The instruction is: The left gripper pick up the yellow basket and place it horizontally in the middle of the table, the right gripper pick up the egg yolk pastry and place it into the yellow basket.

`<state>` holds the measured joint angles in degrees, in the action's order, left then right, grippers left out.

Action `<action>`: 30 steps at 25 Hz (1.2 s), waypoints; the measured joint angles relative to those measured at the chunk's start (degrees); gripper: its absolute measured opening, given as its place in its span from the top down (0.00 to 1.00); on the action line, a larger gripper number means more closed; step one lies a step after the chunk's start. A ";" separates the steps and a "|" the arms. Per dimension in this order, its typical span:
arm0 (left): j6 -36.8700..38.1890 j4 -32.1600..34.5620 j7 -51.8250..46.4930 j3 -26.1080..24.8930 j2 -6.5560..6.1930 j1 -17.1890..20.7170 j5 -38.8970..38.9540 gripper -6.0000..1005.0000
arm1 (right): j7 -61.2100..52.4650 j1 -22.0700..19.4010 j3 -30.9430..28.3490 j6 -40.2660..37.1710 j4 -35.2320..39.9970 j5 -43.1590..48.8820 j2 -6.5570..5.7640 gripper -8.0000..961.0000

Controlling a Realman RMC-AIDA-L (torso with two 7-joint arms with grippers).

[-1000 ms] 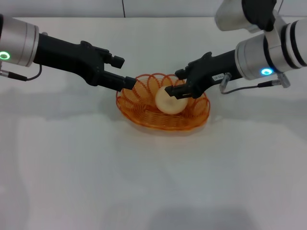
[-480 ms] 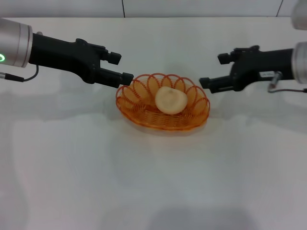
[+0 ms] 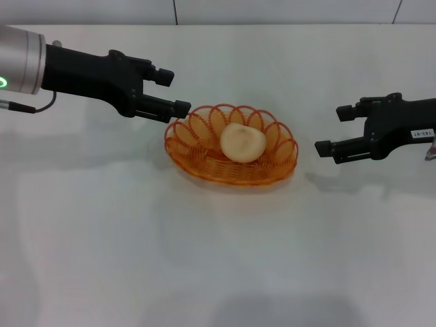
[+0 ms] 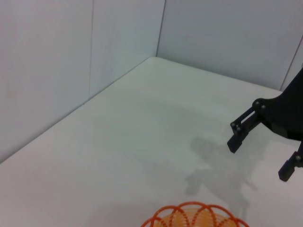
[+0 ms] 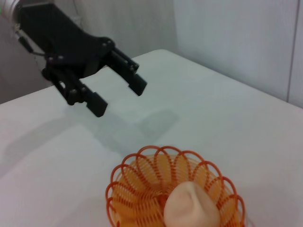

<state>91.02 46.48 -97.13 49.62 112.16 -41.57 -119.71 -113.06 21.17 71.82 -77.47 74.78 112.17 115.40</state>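
White desk (image 3: 218, 259) is stretching wide under both arms. On the left, the left gripper (image 3: 174, 90) is hovering with its jaws apart and empty, its tips just beside the yellow basket (image 3: 231, 145). That basket is sitting lengthwise mid-desk with the egg yolk pastry (image 3: 242, 142) resting inside. Over on the right, the right gripper (image 3: 332, 129) is hanging spread and empty, well apart from the basket. Both placements look done; what's left is only parking the arms.

glossy, perhaps plastic yellow basket (image 3: 231, 151), matt table (image 3: 218, 259)
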 joint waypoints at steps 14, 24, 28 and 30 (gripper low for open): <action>3.47 -0.08 2.01 0.57 1.34 -0.40 1.64 0.23 | 1.05 0.37 -0.32 -2.57 0.42 -0.03 -0.09 0.11; 4.94 0.04 2.38 0.56 1.49 -0.45 1.67 0.23 | 1.18 0.45 -0.62 -3.31 0.56 0.21 -0.15 0.10; 5.00 0.12 2.38 0.57 1.42 -0.31 1.56 0.23 | 1.18 0.51 -1.05 -3.38 0.67 0.22 -0.17 0.10; 5.04 0.14 2.45 0.57 1.36 -0.25 1.58 0.23 | 1.18 0.53 -1.07 -3.45 0.75 0.18 -0.18 0.10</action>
<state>96.05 46.62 -94.68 50.18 113.51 -41.81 -118.13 -111.88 21.69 70.75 -80.92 75.53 112.36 115.22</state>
